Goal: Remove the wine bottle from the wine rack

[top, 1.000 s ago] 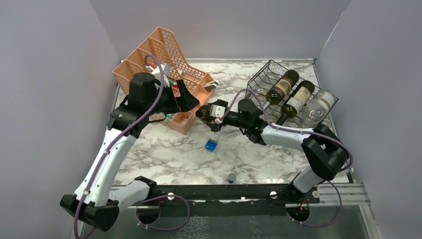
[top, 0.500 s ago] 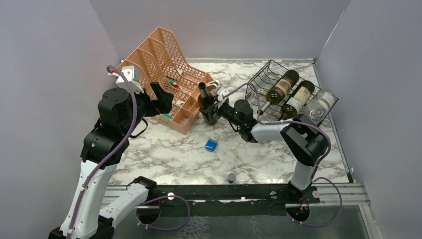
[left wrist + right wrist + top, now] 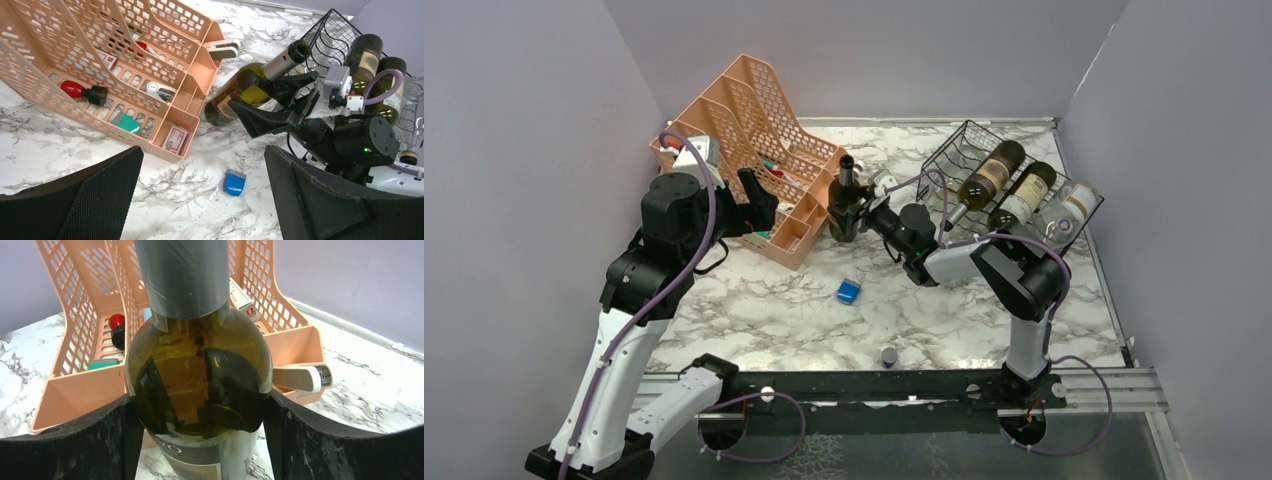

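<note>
My right gripper is shut on a dark green wine bottle and holds it by the shoulder, nearly upright, neck up, right beside the peach organizer. In the right wrist view the bottle fills the gap between both fingers. In the left wrist view the bottle leans, its base at or just above the table. The black wire wine rack stands at the back right and holds three bottles. My left gripper is open and empty, left of the bottle, over the organizer's front.
The peach mesh organizer with small items stands at the back left. A blue block lies on the marble in front of the bottle, and a small grey cap near the front rail. A cream stapler lies by the organizer.
My right gripper has swung the bottle from lying level to nearly upright and carried it back toward the organizer. My left gripper has pulled away leftward from the bottle's neck.
</note>
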Tool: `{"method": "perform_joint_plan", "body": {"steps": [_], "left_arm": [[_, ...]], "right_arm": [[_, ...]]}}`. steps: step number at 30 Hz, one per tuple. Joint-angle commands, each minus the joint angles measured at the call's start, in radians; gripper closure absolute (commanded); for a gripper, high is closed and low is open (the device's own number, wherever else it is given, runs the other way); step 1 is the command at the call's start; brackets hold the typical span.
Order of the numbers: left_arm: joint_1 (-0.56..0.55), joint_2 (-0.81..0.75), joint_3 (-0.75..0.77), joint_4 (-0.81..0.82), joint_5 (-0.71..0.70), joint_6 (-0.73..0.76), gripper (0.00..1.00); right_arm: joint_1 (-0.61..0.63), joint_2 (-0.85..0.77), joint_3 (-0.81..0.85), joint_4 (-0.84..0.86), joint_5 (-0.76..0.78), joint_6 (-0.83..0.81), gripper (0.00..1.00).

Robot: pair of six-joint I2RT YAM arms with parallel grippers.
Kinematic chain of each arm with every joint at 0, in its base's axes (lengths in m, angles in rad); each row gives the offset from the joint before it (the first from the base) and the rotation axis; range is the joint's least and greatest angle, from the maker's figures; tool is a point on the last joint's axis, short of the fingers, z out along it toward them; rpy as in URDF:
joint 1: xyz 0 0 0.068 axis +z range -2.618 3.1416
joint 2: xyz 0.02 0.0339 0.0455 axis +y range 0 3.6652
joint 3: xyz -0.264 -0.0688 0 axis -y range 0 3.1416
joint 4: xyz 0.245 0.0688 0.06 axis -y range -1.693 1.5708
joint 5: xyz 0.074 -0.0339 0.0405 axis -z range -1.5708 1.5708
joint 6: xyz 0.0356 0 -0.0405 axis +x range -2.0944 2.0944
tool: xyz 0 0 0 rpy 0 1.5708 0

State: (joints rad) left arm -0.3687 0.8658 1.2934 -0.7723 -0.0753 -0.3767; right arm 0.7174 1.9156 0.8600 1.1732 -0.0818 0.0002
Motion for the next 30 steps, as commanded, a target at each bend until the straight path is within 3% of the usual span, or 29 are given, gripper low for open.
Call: {"method": "perform_joint_plan", "body": {"steps": [1,5,12,13,14,18,23,30], "left_arm": [[-0.001,-0.021,-0.022,0.004,-0.003,-0.001,0.01],[-0.002,-0.017,-0.025,0.006,0.000,0.000,0.01],[-0.001,-0.016,-0.033,0.014,0.006,-0.005,0.01],[-0.001,-0.016,-0.034,0.015,0.007,-0.006,0.01],[-0.001,-0.015,-0.037,0.017,0.009,-0.008,0.01],[-0.001,-0.015,-0.045,0.023,0.011,-0.011,0.01],[-0.001,-0.011,-0.063,0.044,0.023,-0.020,0.01],[-0.001,0.021,-0.092,0.084,0.073,-0.033,0.01]], "right_arm": [[-0.003,0.003,-0.004,0.159,0.022,0.006,0.50],[-0.003,-0.001,-0.011,0.142,0.030,0.006,0.45],[-0.004,-0.050,0.011,0.030,0.035,-0.030,0.16],[-0.003,-0.059,0.012,0.017,0.040,-0.028,0.03],[-0.003,-0.072,0.009,0.005,0.044,-0.027,0.00],[-0.003,-0.149,-0.010,-0.076,0.064,-0.012,0.00],[-0.003,-0.327,-0.062,-0.347,0.049,-0.009,0.00],[-0.003,-0.546,-0.178,-0.548,-0.018,0.018,0.00]]}}
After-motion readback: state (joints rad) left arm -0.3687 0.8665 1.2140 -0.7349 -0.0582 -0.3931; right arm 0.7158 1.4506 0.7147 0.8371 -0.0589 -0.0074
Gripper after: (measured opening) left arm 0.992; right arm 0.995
